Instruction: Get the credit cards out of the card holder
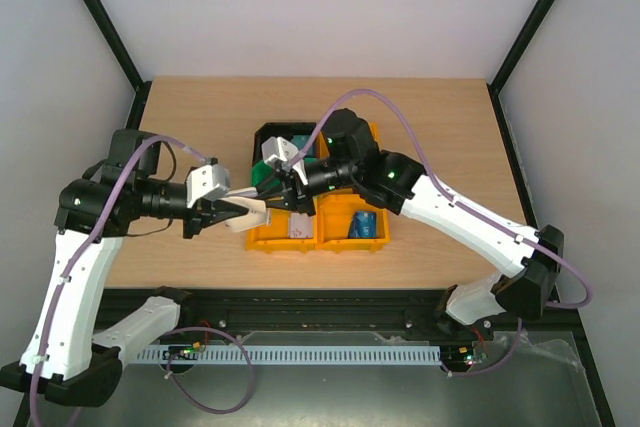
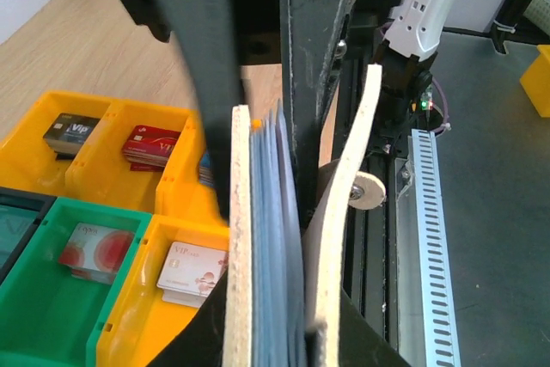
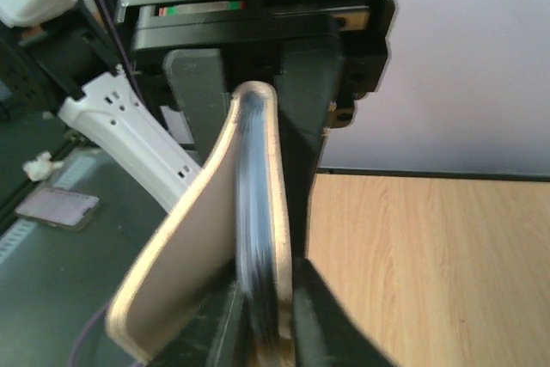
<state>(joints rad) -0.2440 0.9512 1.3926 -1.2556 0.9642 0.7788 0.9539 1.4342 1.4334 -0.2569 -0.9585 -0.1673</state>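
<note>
The card holder (image 1: 252,215) hangs above the left edge of the bins, and my left gripper (image 1: 235,212) is shut on it. In the left wrist view it stands edge-on: a tan wall (image 2: 241,255), blue layers (image 2: 275,238) and a flap (image 2: 348,186) bowed away to the right, with my left gripper (image 2: 279,333) clamped at its base. My right gripper (image 1: 285,192) meets it from the far side. Its fingers (image 3: 320,315) press on the holder's tan wall and blue stack (image 3: 256,212), while the flap (image 3: 189,238) stays outside them. I cannot tell cards from pockets inside.
Below lie orange bins (image 1: 330,239), a green bin (image 2: 34,315) and a black bin (image 1: 268,132). Loose credit cards rest in them: a black one (image 2: 69,132), a red one (image 2: 150,143), white-pink ones (image 2: 94,247) (image 2: 193,268) and a blue one (image 1: 365,225).
</note>
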